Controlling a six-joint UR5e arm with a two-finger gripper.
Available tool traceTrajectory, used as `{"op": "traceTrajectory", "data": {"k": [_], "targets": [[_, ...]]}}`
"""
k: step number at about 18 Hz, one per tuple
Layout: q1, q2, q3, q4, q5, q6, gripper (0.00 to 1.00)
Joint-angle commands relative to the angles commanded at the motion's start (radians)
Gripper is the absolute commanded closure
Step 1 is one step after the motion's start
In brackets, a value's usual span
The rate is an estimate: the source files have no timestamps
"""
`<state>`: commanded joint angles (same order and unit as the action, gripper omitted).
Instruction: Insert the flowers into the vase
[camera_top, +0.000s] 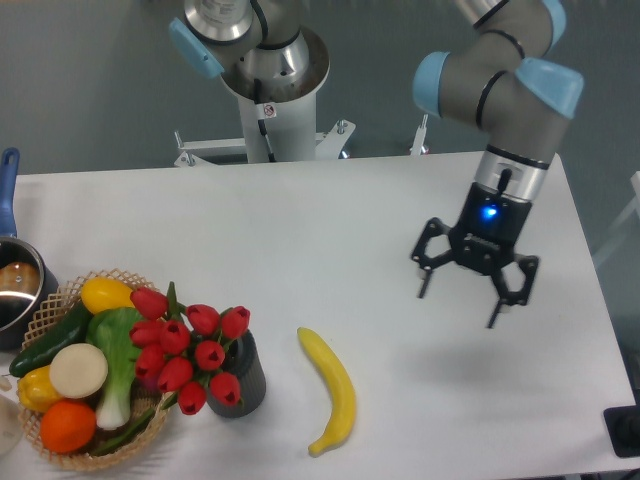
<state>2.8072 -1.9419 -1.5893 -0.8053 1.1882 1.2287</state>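
since the red tulips (188, 352) already stand in the dark vase (240, 378), the wide-open, empty gripper (459, 298) need only clear away.

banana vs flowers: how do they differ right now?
The banana is yellow, a single curved piece; the flowers are a bunch of red heads with green stems. The banana lies flat on the table; the flowers sit at the vase, leaning toward the basket. The hand touches neither.

Bare table (330, 240) lies around the gripper (458, 302) (jaws spread), while banana (335, 400), vase (240, 378) and basket (60, 455) crowd the front-left.
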Motion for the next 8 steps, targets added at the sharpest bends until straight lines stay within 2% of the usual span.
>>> {"op": "traceTrajectory", "data": {"k": [4,5,8], "targets": [[-0.066,-0.044,0.067,-0.145,0.244,0.008,0.0],[-0.092,-0.061,0.078,-0.164,0.317,0.008,0.0],[-0.104,-0.065,0.071,-0.16,0.337,0.006,0.0]]}}
